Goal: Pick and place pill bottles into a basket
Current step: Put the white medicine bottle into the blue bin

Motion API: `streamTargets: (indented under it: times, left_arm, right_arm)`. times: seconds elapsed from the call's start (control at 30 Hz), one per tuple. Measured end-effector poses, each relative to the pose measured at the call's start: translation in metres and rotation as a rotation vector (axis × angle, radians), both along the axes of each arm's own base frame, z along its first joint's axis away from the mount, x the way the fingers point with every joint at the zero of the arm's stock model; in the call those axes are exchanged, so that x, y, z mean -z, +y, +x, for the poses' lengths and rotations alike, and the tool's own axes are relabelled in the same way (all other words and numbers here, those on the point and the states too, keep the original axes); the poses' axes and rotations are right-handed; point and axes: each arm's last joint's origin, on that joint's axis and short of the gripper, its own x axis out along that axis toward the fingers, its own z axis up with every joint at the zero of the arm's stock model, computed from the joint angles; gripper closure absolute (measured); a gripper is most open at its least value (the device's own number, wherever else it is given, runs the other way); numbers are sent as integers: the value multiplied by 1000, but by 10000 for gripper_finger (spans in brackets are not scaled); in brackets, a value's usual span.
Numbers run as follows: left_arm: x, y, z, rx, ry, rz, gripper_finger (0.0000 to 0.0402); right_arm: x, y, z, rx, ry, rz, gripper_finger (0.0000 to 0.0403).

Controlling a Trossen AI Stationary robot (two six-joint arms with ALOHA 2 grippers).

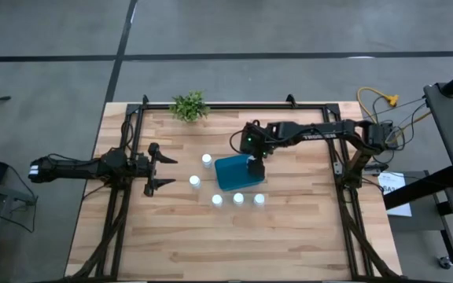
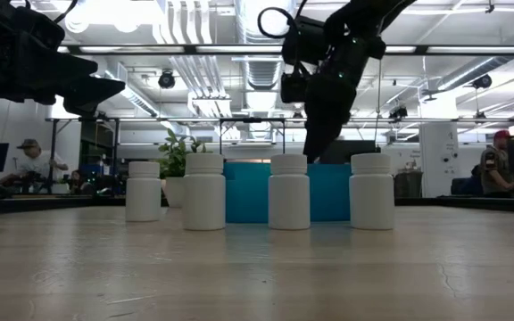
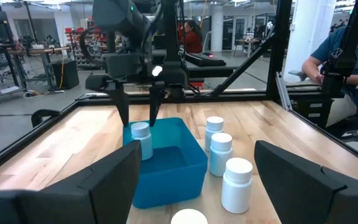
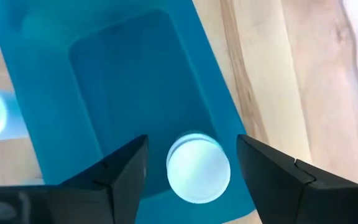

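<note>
The teal basket sits mid-table. One white pill bottle stands upright on the basket's floor by its right end wall; it also shows in the left wrist view. My right gripper hangs over it, open, with its fingers on either side of the cap and just above it, clear of it. Several more bottles stand on the table: two left of the basket and three along its near side. My left gripper is open and empty at the table's left.
A small green plant stands at the table's far edge. Dark frame rails run along the table's left and right sides. People sit in the room beyond the table. Bare wood lies near the front edge.
</note>
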Motion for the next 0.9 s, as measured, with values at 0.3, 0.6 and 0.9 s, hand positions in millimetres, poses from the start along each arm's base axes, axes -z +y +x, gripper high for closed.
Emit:
streamTargets:
  times: [0.3,0.6,0.9]
  left_arm:
    - [0,0,0,0,0,0,107]
    - [0,0,0,0,0,0,107]
    - [0,0,0,0,0,0,107]
  right_arm:
    - [-27,3,8,-52,-16,-16,177]
    - [-50,32,9,-114,-66,-17,177]
    - [-48,70,-1,-110,-44,-22,177]
